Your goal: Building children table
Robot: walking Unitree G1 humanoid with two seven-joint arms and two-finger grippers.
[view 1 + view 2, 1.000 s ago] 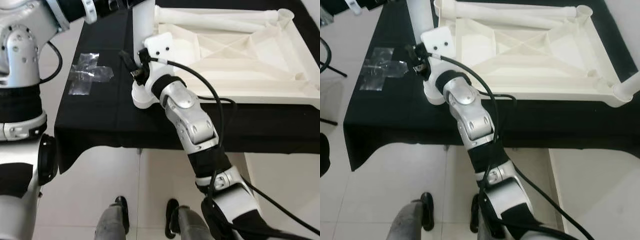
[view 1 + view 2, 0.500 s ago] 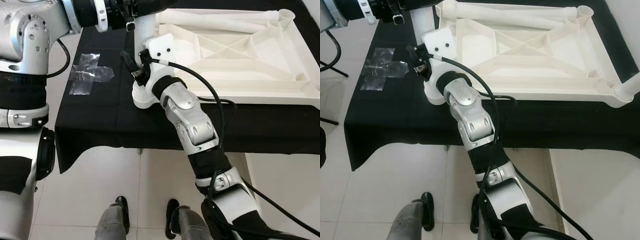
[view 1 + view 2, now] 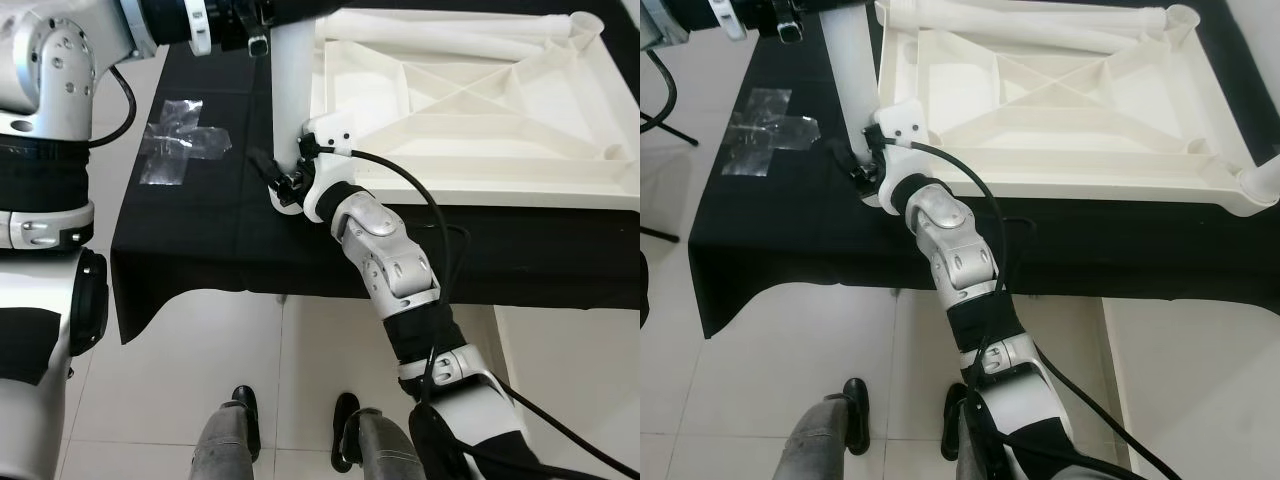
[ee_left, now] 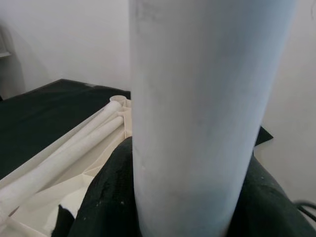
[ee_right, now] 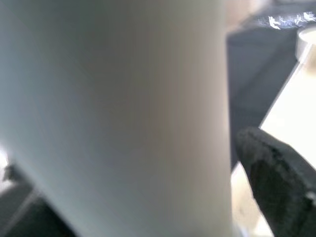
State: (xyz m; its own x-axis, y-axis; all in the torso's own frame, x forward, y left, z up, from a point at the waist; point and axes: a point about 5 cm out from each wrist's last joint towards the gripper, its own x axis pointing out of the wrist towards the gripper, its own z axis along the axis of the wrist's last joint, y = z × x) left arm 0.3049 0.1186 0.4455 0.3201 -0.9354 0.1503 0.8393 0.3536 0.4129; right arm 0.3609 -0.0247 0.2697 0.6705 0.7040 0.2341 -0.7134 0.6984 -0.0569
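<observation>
A black cloth (image 3: 200, 240) covers the tabletop and hangs over its near edge. Clear tape (image 3: 180, 150) is stuck on the cloth near its left side. The floor (image 3: 190, 380) below is pale tile with thin grout lines. A plain white wall (image 4: 64, 44) stands behind the tabletop.

You are looking at a table with a black cloth (image 3: 200, 240) over it, standing on a floor of pale tiles (image 3: 180, 370). A big white table top (image 3: 470, 110) lies upside down on the cloth, near the right edge. Loose white legs (image 3: 440, 35) rest inside it, along its far side. A piece of clear plastic wrap (image 3: 180, 150) lies flat by the left edge.
</observation>
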